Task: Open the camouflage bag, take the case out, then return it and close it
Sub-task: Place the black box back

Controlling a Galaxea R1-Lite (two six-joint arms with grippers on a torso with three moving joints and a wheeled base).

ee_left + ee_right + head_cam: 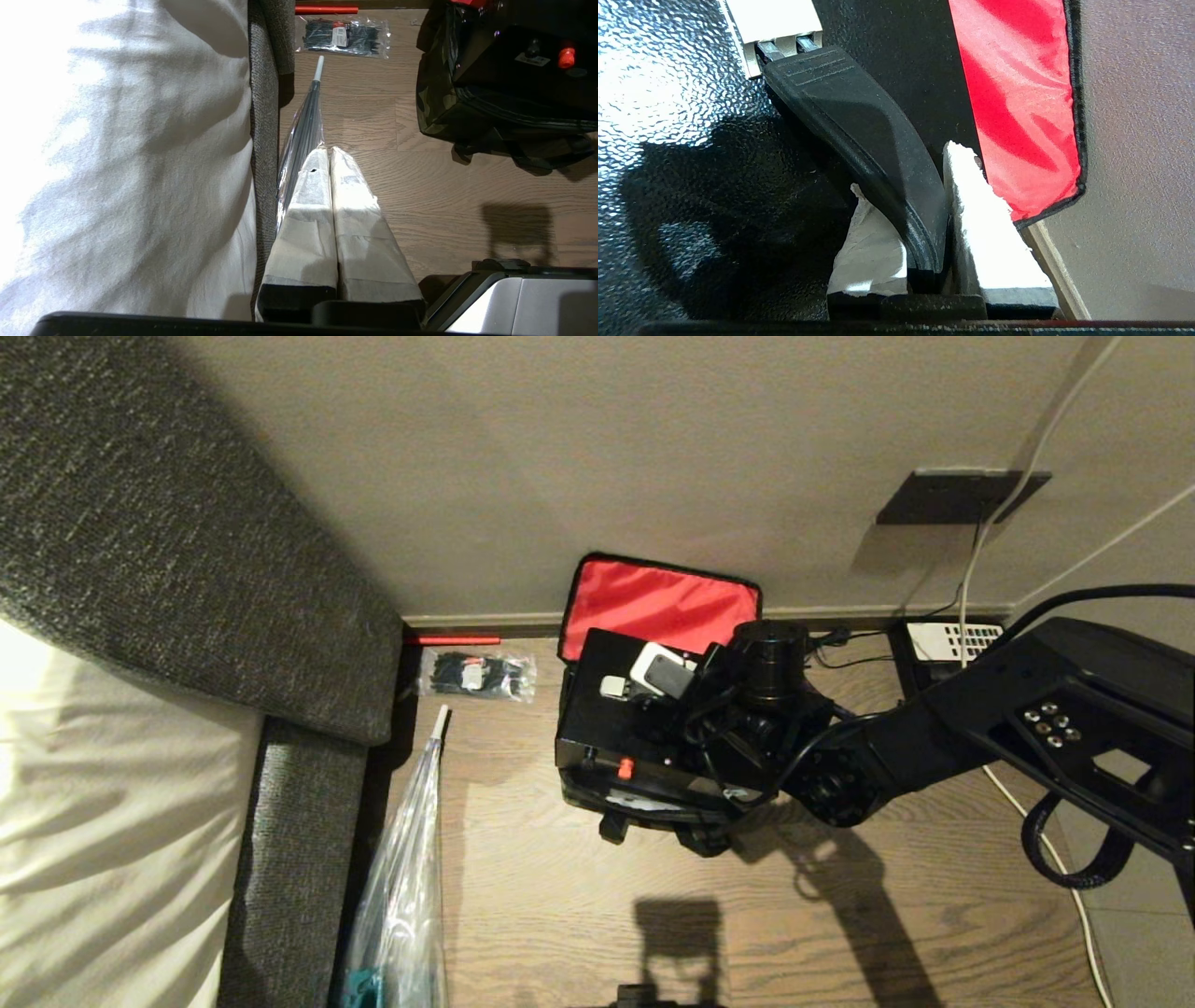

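Note:
The camouflage bag (644,810) stands open on the wood floor by the wall, its red-lined lid flap (658,602) leaning back. The black speckled case (607,728) lies across the bag's mouth, its red latch (625,768) facing me; whether it rests in the bag or hangs just above it I cannot tell. My right gripper (908,172) is shut on the case's black handle (859,121), one padded finger on each side. My left gripper (327,151) is shut on nothing, parked low beside the sofa, with the bag (439,107) ahead of it.
A grey sofa with a white cushion (112,803) fills the left. A clear folded umbrella lies beside it, with a packet of black zip ties (476,674) behind. A black box with white vents (952,639) and cables lie by the wall at the right.

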